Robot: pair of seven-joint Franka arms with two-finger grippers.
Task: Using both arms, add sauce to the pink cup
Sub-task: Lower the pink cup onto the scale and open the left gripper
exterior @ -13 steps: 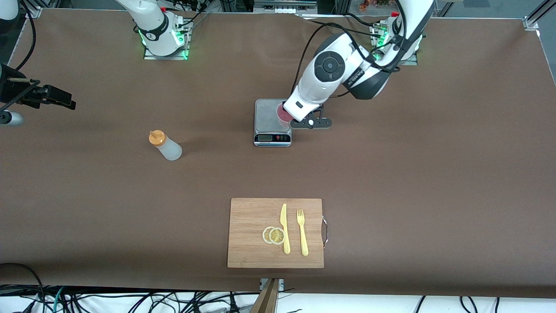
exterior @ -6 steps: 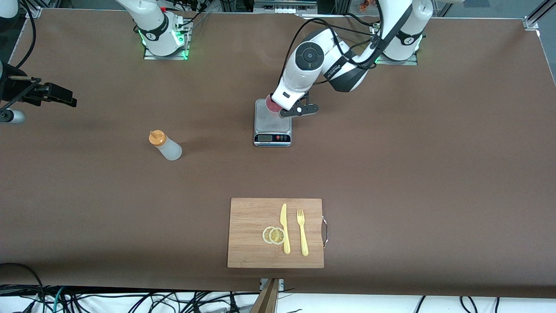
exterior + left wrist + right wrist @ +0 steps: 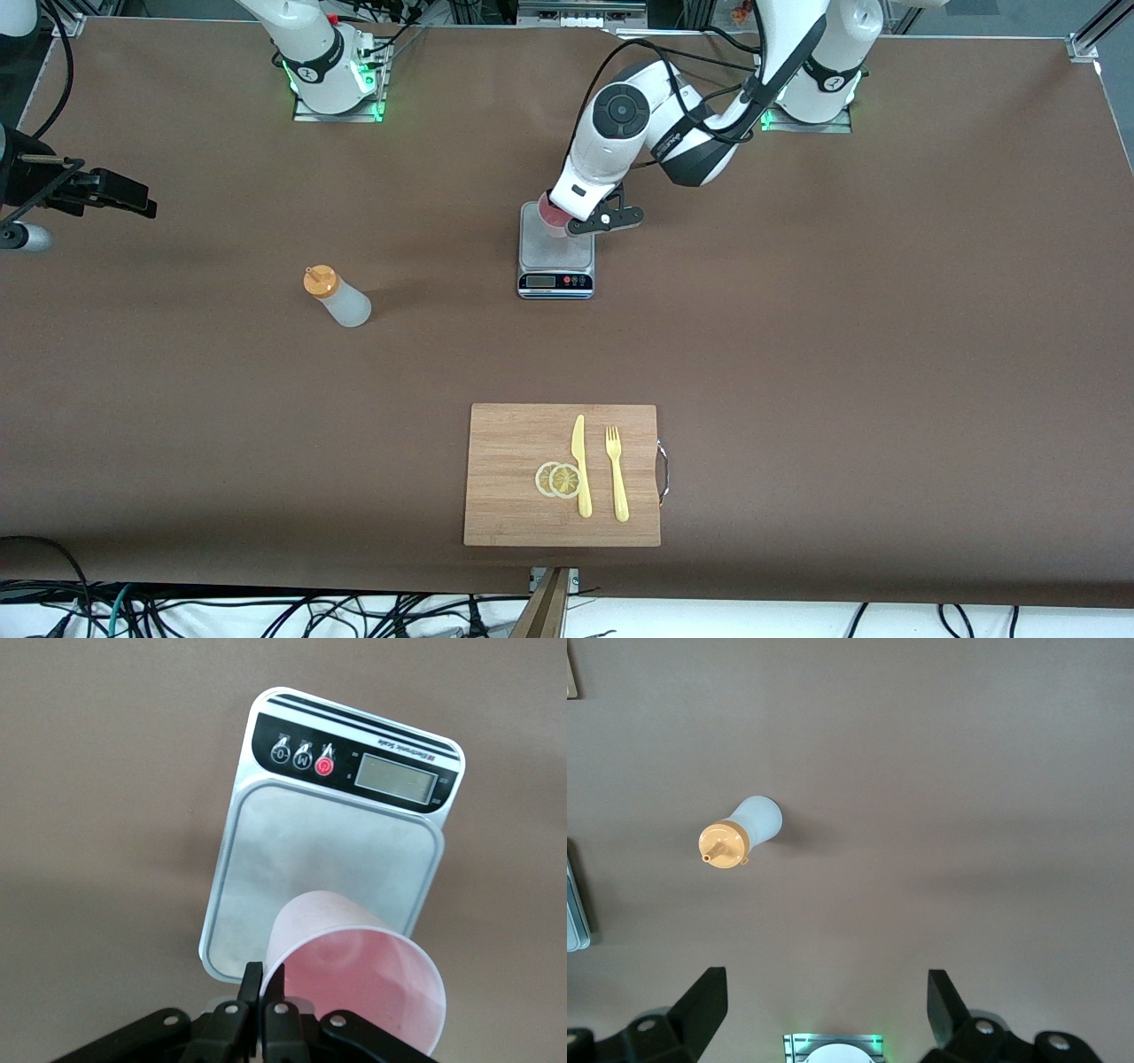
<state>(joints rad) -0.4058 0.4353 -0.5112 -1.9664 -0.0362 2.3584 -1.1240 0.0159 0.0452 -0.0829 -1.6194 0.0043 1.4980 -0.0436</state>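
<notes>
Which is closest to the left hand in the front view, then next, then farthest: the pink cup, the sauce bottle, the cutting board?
1. Pink cup, pinched by its rim in the left hand, over the scale.
2. Sauce bottle, toward the right arm's end.
3. Cutting board, nearest the front camera.

The left arm's wrist covers most of the pink cup point(image 3: 551, 218); the scale's point(image 3: 555, 257) display is unreadable.

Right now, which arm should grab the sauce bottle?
The right: its open tool hangs free to the left of the translucent orange-capped squeeze bottle in the front view. The left tool is pinching the pale-pink plastic cup over the steel scale.
</notes>
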